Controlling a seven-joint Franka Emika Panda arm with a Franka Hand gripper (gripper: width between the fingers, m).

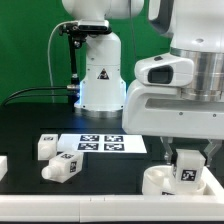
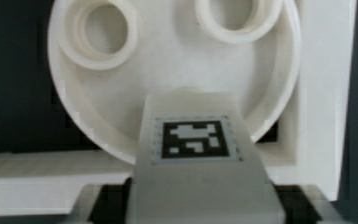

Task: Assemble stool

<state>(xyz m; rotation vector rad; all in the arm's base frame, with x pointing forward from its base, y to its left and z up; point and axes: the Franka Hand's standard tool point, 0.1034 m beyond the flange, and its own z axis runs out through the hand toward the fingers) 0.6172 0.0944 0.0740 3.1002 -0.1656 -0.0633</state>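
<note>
The gripper (image 1: 187, 157) holds a chunky white leg (image 1: 187, 172) in a narrow clamp, with the round seat (image 1: 158, 182) directly below it. Whether the leg's foot already sits in the seat cannot be told. From the wrist, two open sockets (image 2: 101, 35) lie beyond the leg. The likely danger is a tilted or off-centre leg, which could jam at a socket's rim, and a downward push could then shove the loose seat sideways.
</note>
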